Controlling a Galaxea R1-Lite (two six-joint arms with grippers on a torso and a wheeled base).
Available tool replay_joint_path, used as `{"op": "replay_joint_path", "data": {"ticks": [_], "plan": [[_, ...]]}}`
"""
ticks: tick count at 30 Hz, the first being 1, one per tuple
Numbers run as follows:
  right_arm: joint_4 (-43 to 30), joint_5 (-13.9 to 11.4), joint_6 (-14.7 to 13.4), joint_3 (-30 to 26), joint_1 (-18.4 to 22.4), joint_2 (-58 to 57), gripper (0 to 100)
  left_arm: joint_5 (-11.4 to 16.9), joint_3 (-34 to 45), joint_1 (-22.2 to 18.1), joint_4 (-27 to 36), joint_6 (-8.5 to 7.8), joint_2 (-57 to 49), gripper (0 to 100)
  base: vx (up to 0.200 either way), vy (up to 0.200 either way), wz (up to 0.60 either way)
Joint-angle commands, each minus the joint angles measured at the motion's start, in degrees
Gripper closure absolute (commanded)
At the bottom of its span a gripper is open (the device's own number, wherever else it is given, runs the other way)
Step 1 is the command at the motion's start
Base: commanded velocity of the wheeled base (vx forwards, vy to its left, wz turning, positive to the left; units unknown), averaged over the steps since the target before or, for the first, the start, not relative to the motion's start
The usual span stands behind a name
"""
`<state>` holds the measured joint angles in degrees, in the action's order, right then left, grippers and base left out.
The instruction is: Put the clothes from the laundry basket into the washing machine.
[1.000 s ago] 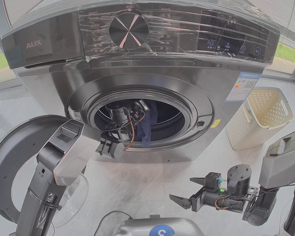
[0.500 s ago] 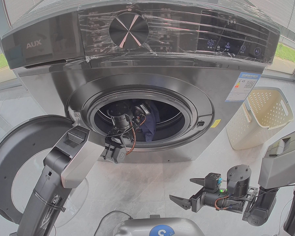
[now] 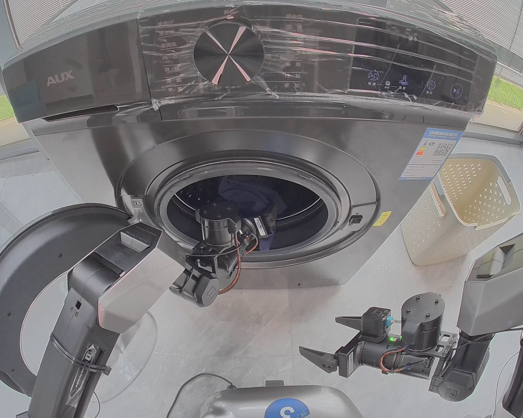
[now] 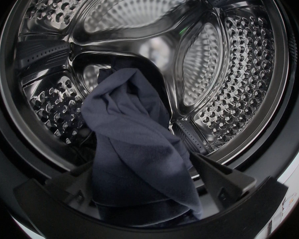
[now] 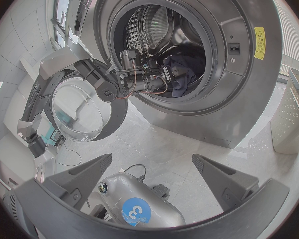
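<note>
Navy garment (image 4: pixel 136 143) between spread left fingers (image 4: pixel 222 180); yellow warning sticker (image 5: pixel 259 43) beside drum (image 4: pixel 242 67).

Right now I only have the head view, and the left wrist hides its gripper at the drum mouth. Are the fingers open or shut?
Observer: Open. In the left wrist view the left gripper has its fingers wide apart.
Operator: So where is the cloth?
Observer: The cloth lies bunched between them, and its far end reaches into the drum.
</note>
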<state>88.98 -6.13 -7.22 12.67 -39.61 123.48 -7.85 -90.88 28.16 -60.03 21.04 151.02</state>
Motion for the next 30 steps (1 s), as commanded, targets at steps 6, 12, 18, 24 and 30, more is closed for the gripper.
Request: {"op": "replay_joint_path", "data": {"ticks": [6, 12, 18, 24, 30], "plan": [[0.9, 0.0, 0.0, 0.1, -0.1, 0.1, 0, 0.0, -5.2, 0.4, 3.3, -0.65, 2.4, 100, 0.000, 0.000, 0.00], [0.9, 0.0, 0.0, 0.1, -0.1, 0.1, 0, -0.9, -17.7, 0.3, 2.8, 0.40, 7.2, 100, 0.000, 0.000, 0.00], [0.9, 0.0, 0.0, 0.0, -0.1, 0.1, 0, -2.0, -23.7, -0.1, 2.5, 1.02, 10.4, 100, 0.000, 0.000, 0.00], [1.0, 0.0, -0.1, -0.1, -0.4, 0.2, 0, -2.3, -23.7, 0.0, 2.5, 1.20, 10.7, 100, 0.000, 0.000, 0.00], [1.0, 0.0, -0.1, -0.2, -0.4, 0.2, 0, -2.4, -23.7, 0.4, 2.5, 1.28, 9.8, 0, 0.000, 0.000, 0.00]]}}
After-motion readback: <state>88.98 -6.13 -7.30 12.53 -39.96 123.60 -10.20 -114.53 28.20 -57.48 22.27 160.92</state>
